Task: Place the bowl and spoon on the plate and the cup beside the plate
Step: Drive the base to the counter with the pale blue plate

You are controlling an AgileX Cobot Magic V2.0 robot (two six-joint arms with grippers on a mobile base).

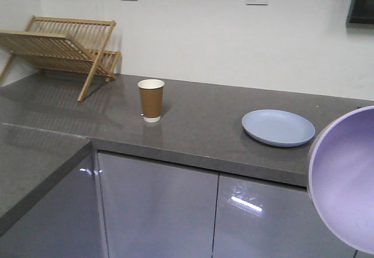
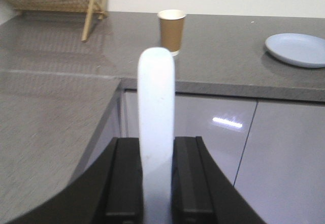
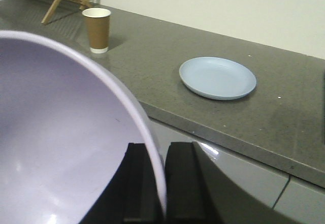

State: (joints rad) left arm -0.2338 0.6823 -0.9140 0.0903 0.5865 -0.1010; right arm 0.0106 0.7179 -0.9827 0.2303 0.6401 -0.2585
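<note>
our left gripper (image 2: 156,148) pinches the spoon (image 2: 156,97), right gripper (image 3: 155,155) clamps the bowl (image 3: 61,132) rim, both short of the counter (image 1: 198,123). plate (image 1: 278,127) sits near the edge, cup (image 1: 151,100) well apart. thin rim grip: bowl may swing and shove the plate off.

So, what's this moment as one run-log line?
left gripper: holds spoon | right gripper: holds bowl | plate: bare, on counter | cup: upright, apart from plate

Front view faces counter (image 1: 198,123) from above; wrist views lower, forward-facing; all share cup (image 1: 151,100), plate (image 1: 278,127).
</note>
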